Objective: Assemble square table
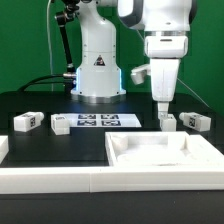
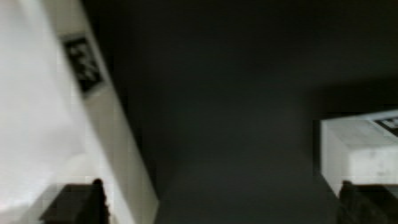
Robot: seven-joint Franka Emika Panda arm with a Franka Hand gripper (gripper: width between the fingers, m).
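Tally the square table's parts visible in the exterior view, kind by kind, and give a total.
Leg blocks: 4
Tabletop: 1
Total: 5

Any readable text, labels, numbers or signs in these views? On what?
No words or numbers can be read.
Black triangular sign on the robot base: symbol too small to read.
Black-white tags on the marker board, leg blocks and tabletop: patterns only, no text.
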